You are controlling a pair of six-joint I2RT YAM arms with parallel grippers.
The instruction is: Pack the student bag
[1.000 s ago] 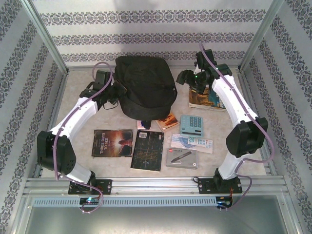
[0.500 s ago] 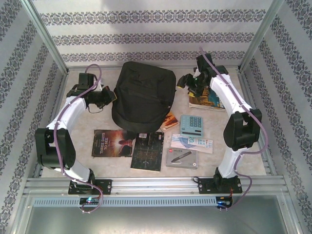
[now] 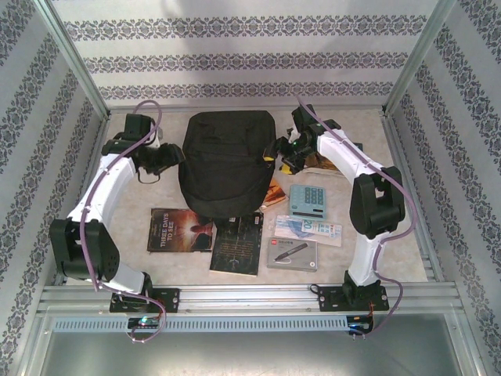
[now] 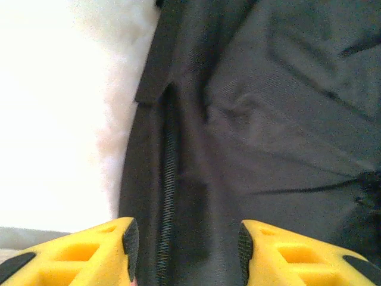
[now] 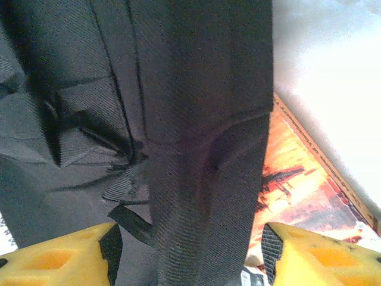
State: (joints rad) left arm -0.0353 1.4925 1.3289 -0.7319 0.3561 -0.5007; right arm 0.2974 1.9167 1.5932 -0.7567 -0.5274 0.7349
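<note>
Student bag point(image 3: 227, 160), a large black soft fabric backpack, lay at the far middle of the pale tabletop point(image 3: 360, 251). The left end effector point(image 4: 186, 244) had its yellow fingers point(image 4: 89, 253) spread, with a black zipper line point(image 4: 169, 179) on the bag's left side showing between them. The right end effector point(image 5: 187, 247) was also spread at the bag's right side, where an orange-covered paperback book point(image 5: 297, 190) lay partly under the fabric. The white left arm point(image 3: 106, 192) and white right arm point(image 3: 340, 157) curved in from the near edge.
</note>
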